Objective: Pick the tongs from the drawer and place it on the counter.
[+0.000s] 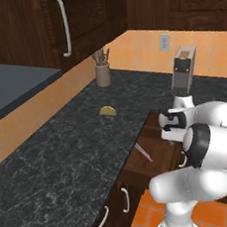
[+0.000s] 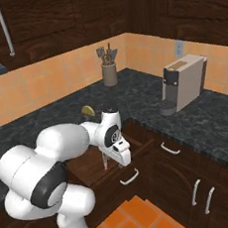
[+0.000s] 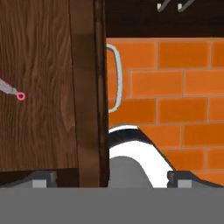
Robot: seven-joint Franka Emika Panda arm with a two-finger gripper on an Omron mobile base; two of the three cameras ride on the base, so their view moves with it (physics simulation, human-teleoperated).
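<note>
The drawer (image 1: 157, 153) is pulled out below the counter (image 1: 65, 151), showing its dark brown wood floor (image 3: 39, 65). The tongs (image 1: 143, 153) lie in it, thin silver arms with a pink end (image 3: 20, 96) at the left of the hand view. My gripper (image 3: 111, 179) points down over the drawer's front edge (image 3: 89, 87), to the side of the tongs and clear of them. Its fingertips (image 3: 43, 179) stand wide apart with only the drawer's front edge between them, so it is open. In the right base view the gripper (image 2: 121, 156) hangs beside the tongs (image 2: 104, 162).
A small yellow half-round item (image 1: 108, 111) lies on the counter, with a brown crock of utensils (image 1: 102, 71) behind it. A coffee machine (image 2: 182, 81) stands at the right. The drawer's curved handle (image 3: 116, 78) faces the orange brick floor (image 3: 175, 87). A blue-grey shelf (image 1: 12, 84) sits far left.
</note>
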